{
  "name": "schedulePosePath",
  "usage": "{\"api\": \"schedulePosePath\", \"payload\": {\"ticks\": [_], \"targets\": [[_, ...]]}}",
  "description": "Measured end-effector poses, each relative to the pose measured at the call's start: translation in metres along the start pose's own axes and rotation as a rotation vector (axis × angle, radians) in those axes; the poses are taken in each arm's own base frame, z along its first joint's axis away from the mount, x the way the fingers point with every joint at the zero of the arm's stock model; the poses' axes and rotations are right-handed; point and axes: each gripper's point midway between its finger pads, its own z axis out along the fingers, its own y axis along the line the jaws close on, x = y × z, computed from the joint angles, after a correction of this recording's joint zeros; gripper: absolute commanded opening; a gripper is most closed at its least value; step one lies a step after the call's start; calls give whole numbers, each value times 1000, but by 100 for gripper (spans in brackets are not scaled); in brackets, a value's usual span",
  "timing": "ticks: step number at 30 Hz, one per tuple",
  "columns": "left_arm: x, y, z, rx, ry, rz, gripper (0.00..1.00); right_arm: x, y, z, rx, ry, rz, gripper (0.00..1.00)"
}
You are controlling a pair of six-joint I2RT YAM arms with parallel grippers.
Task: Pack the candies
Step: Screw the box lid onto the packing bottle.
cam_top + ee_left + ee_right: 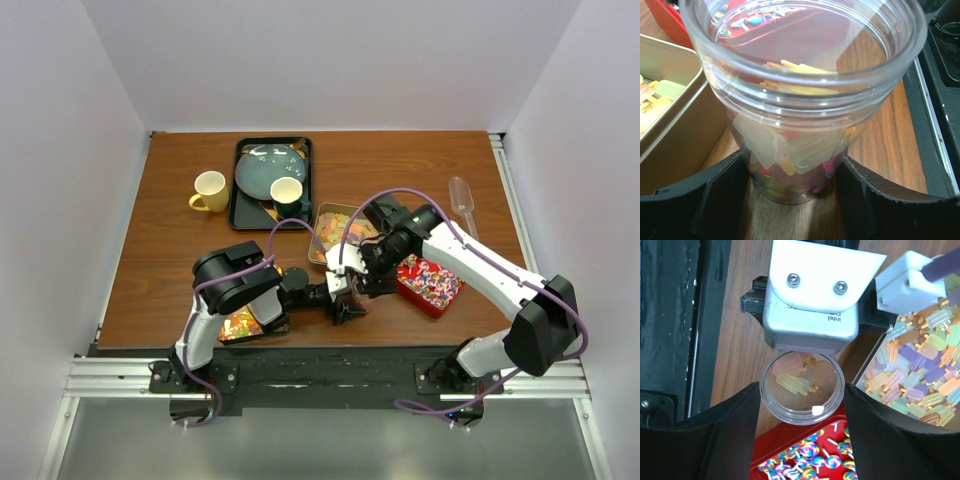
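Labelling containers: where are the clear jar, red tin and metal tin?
clear jar (800, 95): left wrist view, threaded neck.
red tin (787, 442): right wrist view, red wall.
metal tin (677, 147): left wrist view, outer wall.

Bright, even light; glare streaks the clear cup (805, 80) rim.

Pastel popsicle candies (790, 379) piled in btm of upright clear cup (801, 421).

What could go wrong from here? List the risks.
1. The left gripper holds the jar only near its base; a nudge from the right gripper, flanking the rim, could tip it.
2. The red tin and gold tin sit close beside; a tipped jar might spill candies into them.
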Motion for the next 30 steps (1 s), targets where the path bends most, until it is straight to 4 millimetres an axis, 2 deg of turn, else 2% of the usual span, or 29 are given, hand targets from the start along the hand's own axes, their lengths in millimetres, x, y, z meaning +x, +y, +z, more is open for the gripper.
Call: {"api": "schedulePosePath", "payload": {"ticks": [18,21,25,30], "targets": [[0,0,0,-1,0,0,31,5,-2,1,146,-23,265,53],[0,0,0,0,0,0,29,6,-2,1,166,-27,321,54],[0,0,0,0,0,-1,17,7,-2,1,191,-33,374,54],[0,1,0,-2,0,-1,13,7,-3,0,213,-31,424,55]]}}
